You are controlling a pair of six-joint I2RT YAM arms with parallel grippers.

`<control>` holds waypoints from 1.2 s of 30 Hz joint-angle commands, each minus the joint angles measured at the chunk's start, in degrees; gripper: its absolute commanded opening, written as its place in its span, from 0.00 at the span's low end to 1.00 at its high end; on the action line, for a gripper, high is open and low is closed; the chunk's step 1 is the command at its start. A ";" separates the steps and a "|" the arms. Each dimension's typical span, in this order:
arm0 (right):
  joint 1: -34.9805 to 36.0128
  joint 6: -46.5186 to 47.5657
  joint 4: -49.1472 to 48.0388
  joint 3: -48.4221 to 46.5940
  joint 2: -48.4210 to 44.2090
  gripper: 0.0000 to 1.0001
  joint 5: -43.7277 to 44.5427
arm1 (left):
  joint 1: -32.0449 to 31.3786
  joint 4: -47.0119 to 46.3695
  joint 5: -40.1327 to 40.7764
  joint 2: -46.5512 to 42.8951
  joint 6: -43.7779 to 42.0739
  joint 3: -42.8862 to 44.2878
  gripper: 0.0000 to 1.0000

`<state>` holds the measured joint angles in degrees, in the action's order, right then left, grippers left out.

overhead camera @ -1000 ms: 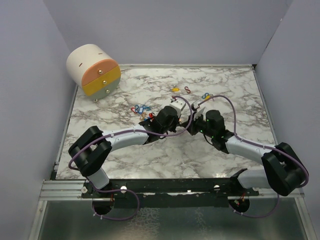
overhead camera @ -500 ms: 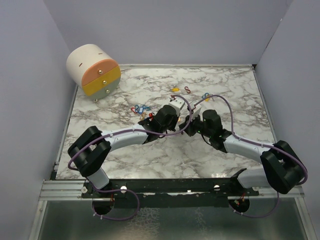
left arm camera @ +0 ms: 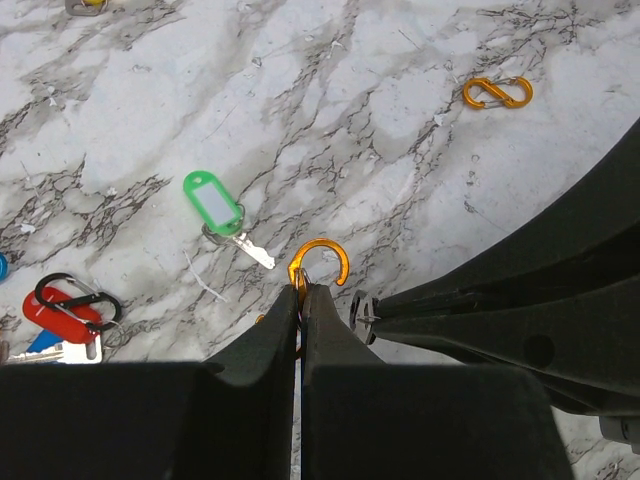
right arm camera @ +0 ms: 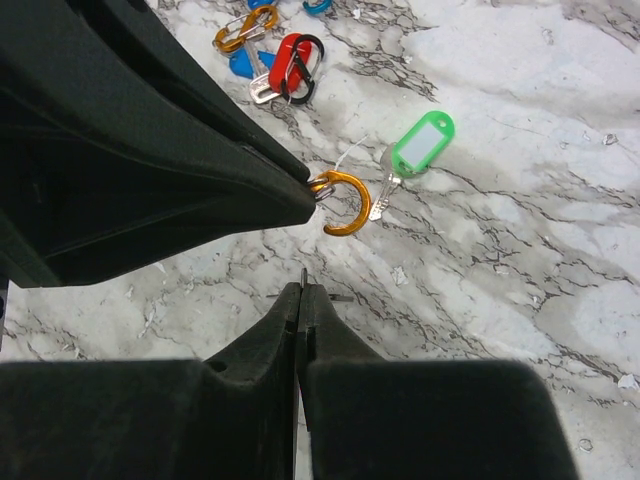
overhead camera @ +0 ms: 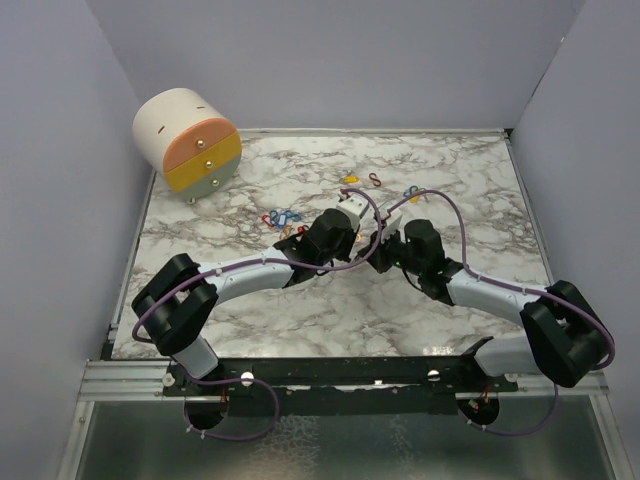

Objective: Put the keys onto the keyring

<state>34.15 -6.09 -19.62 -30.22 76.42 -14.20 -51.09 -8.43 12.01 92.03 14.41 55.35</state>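
Observation:
My left gripper [left arm camera: 302,291] is shut on the keyring, an orange S-shaped clip [left arm camera: 322,262]. One hooked end of the clip sticks out past the fingertips. My right gripper [right arm camera: 302,291] is shut on a key's small metal ring [right arm camera: 303,277], seen edge-on. In the left wrist view that ring [left arm camera: 362,311] hangs just right of the orange clip, a little apart from it. Both grippers hover above the marble table [overhead camera: 300,310]. A key with a green tag [left arm camera: 212,202] lies on the table just beyond them.
A red tag with a black clip [left arm camera: 64,308] lies to the left. A second orange clip [left arm camera: 497,93] lies far right. Loose tags and clips [overhead camera: 281,217] [overhead camera: 350,180] [overhead camera: 410,192] dot the table's back half. A round drawer cabinet [overhead camera: 188,140] stands at the back left corner.
The right wrist has shifted slightly. Both grippers stay shut on what they hold.

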 commanded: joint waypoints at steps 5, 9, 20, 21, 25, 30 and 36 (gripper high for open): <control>0.57 0.55 -1.63 -0.11 -2.66 0.01 2.50 | -0.02 -0.23 -3.31 -0.97 0.32 -0.77 0.00; 0.64 0.46 -1.82 0.24 -3.35 0.01 2.94 | -0.03 -0.15 -4.30 -0.80 0.61 -0.69 0.00; 0.65 0.20 -1.96 0.38 -3.48 0.01 4.58 | -0.23 0.33 -5.50 -0.89 0.53 -0.83 0.00; 0.65 0.20 -2.00 0.42 -3.50 0.01 4.75 | -0.24 0.34 -5.63 -0.92 0.55 -0.81 0.00; 0.65 -0.06 -1.66 0.08 -3.18 0.01 5.38 | -0.40 0.48 -5.86 -0.89 0.53 -0.85 0.00; 0.65 -0.24 -1.48 -0.14 -2.86 0.01 6.29 | -0.55 0.66 -5.95 -1.03 0.44 -0.76 0.00; 0.65 -0.42 -1.47 -0.11 -3.31 0.01 7.74 | -0.69 0.89 -6.28 -1.16 0.29 -0.55 0.00</control>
<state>34.46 -6.17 -19.73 -30.13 74.19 -9.13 -51.40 -7.99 7.29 92.03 14.66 55.05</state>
